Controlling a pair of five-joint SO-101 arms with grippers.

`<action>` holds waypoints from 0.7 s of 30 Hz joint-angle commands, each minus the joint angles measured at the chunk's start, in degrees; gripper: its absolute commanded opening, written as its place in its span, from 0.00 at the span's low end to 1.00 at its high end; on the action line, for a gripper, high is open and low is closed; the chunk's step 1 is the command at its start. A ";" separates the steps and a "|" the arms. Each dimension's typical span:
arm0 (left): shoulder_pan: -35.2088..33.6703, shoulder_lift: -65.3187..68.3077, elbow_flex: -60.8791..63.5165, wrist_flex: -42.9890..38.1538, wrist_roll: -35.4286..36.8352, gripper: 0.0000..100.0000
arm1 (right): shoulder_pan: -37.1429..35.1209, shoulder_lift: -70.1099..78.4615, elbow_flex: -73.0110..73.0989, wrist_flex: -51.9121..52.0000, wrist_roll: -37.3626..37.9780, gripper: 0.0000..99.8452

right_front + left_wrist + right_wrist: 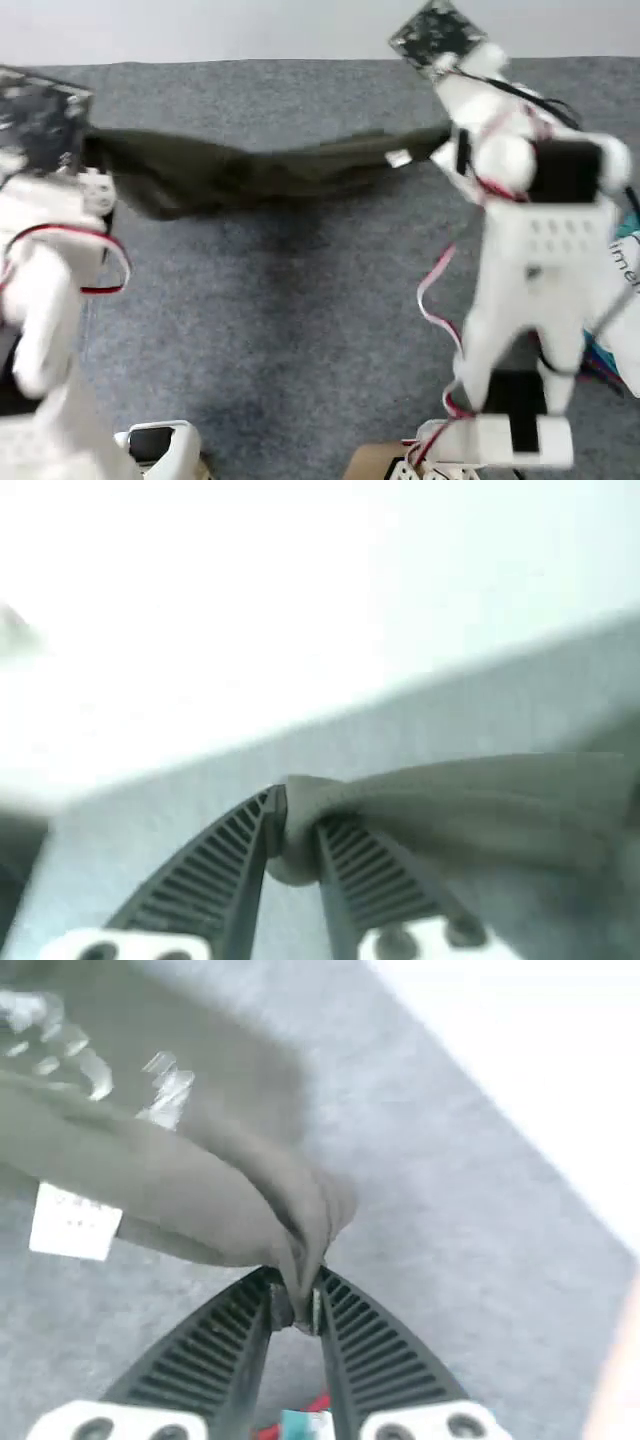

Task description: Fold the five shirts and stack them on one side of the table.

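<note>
A dark olive shirt (270,170) hangs stretched between the two arms, lifted above the grey table (300,300) at its far side. My left gripper (292,842) is shut on one bunched end of the shirt (470,805); in the high view that end sits at the far left (95,160). My right gripper (295,1305) is shut on the other end of the shirt (180,1190), at the far right in the high view (450,150). A white label (75,1222) shows on the fabric near the right gripper.
A grey carpet-like cover lies over the table. Printed bright fabric (620,300) shows at the right edge beside the right arm. The arm bases (160,445) stand at the near edge. A pale wall (250,25) runs behind the table.
</note>
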 commanded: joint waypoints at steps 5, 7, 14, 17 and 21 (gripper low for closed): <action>-0.44 -1.32 -13.76 -9.67 -1.67 0.00 | 6.37 -16.66 -3.08 -2.07 0.62 0.01; -0.44 -1.32 -16.84 -9.93 -3.69 0.00 | 7.08 -20.09 -3.08 -2.51 0.62 0.01; -0.79 -1.32 -25.27 -9.58 -4.40 0.00 | 8.22 -30.11 -3.08 -4.79 0.62 0.01; -0.88 -1.32 -28.18 -9.58 -4.48 0.00 | 12.44 -33.36 -3.08 -9.01 0.62 0.01; -0.88 -1.32 -31.25 -9.49 -6.59 0.00 | 18.51 -36.26 -3.08 -13.67 3.87 0.01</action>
